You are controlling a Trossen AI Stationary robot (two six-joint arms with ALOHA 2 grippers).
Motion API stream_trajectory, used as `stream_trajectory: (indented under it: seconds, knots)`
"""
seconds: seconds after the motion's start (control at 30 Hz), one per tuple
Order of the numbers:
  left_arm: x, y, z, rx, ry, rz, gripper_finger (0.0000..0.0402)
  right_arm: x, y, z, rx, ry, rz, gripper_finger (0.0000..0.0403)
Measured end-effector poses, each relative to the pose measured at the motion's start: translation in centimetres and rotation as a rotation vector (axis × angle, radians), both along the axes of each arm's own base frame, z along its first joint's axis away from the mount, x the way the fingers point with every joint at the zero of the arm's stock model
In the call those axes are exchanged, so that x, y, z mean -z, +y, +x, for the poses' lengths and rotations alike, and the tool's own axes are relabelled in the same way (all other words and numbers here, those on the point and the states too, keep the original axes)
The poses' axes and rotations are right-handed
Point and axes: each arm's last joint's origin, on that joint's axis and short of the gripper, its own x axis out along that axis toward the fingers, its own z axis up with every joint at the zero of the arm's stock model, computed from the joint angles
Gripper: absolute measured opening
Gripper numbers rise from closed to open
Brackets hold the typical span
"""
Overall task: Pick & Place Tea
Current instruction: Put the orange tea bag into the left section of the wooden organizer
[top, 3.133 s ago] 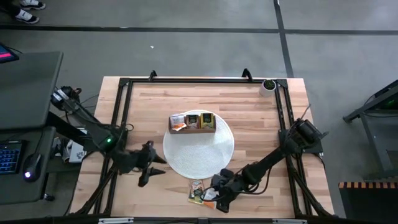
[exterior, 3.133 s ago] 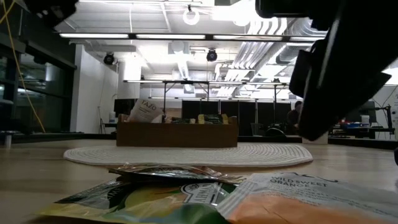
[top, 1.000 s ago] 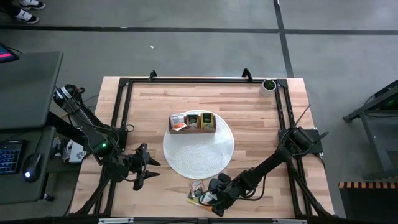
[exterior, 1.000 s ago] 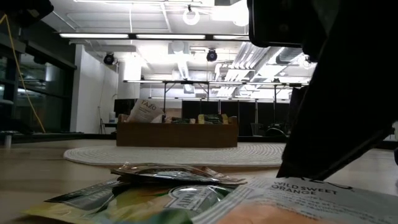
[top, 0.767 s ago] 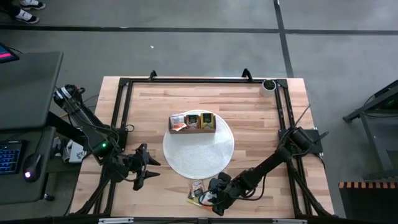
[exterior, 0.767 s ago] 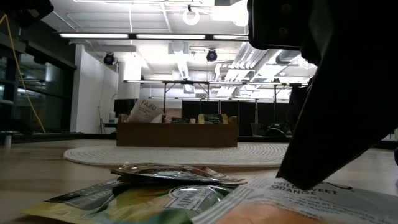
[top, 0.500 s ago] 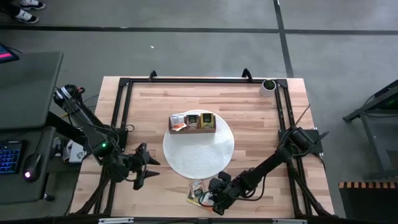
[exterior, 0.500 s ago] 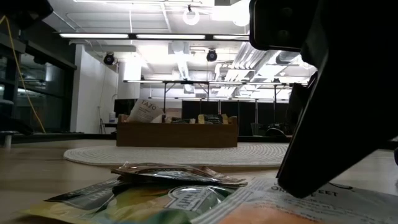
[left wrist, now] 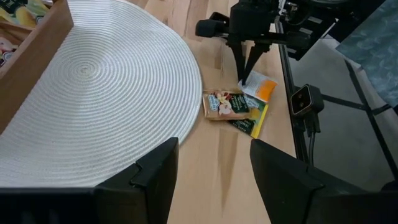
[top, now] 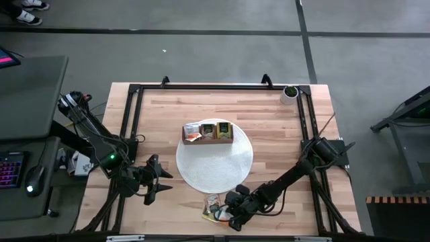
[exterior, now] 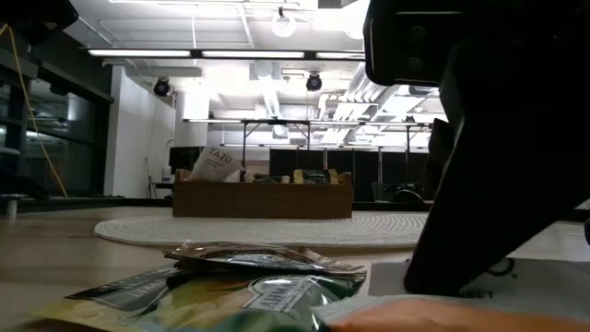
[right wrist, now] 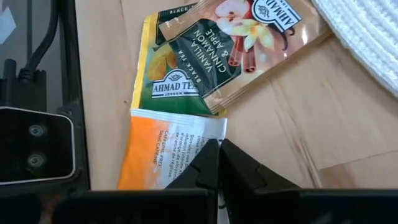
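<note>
Near front table edge, right claw [right wrist: 214, 155] pinches orange-white tea packet [right wrist: 165, 146].

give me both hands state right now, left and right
Left hand: open, empty, hovering beside the round woven mat.
Right hand: closed on the edge of the orange-and-white tea packet, down at the table.
</note>
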Motion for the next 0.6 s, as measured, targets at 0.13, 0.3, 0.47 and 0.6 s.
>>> stream_trajectory:
  seconds: [0.13, 0.3, 0.47, 0.6]
  knots:
    - [0.0, 0.0, 0.0, 0.000, 0.002, 0.002, 0.0199, -0.3, -0.1, 0.1, 0.005, -0.008, 0.008, 0.0003]
    - [0.0, 0.0, 0.0, 0.000, 0.002, 0.002, 0.0199, -1.8, -0.4, -0.5, -0.004, 0.008, -0.028, 0.0001]
    - [0.0, 0.0, 0.0, 0.000, 0.002, 0.002, 0.0199, -3.7, -1.3, -1.6, -0.013, 0.046, -0.113, 0.0001]
    - [0.0, 0.0, 0.0, 0.000, 0.002, 0.002, 0.0199, -5.4, -2.2, -2.2, -0.011, 0.061, -0.196, 0.0000]
